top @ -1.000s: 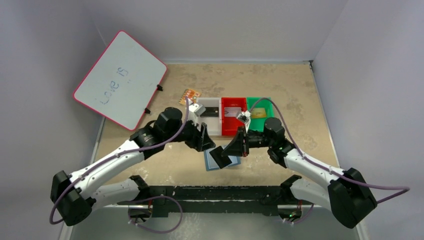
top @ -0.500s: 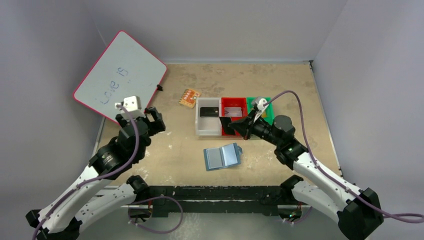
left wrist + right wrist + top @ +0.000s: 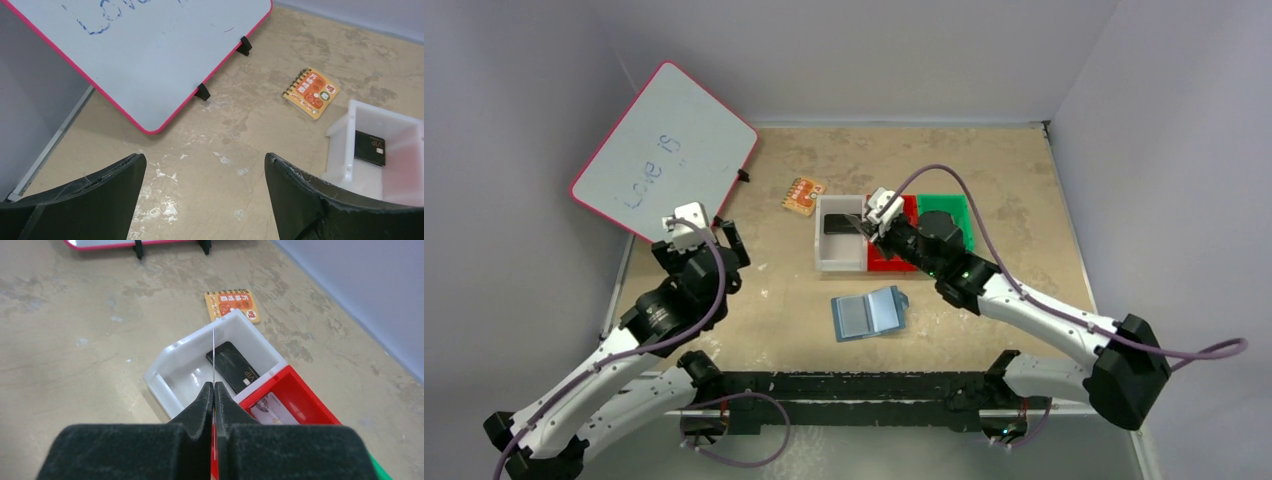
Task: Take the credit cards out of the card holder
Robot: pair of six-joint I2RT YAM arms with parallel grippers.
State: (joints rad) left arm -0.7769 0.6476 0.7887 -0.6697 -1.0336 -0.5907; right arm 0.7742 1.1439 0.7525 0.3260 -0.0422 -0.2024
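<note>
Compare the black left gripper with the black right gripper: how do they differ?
The black left gripper is wide open and empty; the black right gripper is shut on a thin card, held on edge. The left one hangs near the pink-rimmed whiteboard, the right one above the white plastic bin. Both are away from the blue wallet.

Soft, even light; sharp views, faint shadows.

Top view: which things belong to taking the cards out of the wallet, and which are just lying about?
Job: blue wallet, black card in white bin, grey card in red bin, edge-on card in right gripper.
Lying about: whiteboard, orange notepad.
</note>
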